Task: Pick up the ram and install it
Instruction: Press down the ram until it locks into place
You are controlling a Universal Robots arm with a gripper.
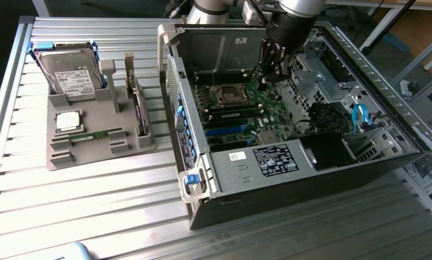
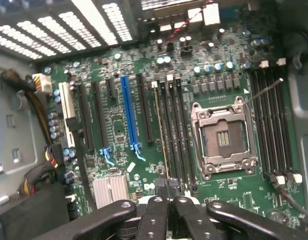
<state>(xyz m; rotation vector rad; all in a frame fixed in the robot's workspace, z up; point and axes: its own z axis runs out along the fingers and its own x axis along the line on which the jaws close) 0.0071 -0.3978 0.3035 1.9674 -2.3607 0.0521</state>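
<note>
I have the gripper [image 2: 169,192] clenched and empty above the motherboard [image 1: 237,111], one ram [image 2: 160,127] seated in its slot at twelve o'clock from the fingertips — install appears done, though a firm press-down check remains my call.

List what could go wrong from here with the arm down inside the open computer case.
1. The shut end effector sits low over the memory slots, beside the open CPU socket; a sideways drift could damage its exposed contacts.
2. The socket's raised metal lever sticks up from its corner and might snag.
3. Whether the ram stick is fully seated in its slot cannot be told.
</note>
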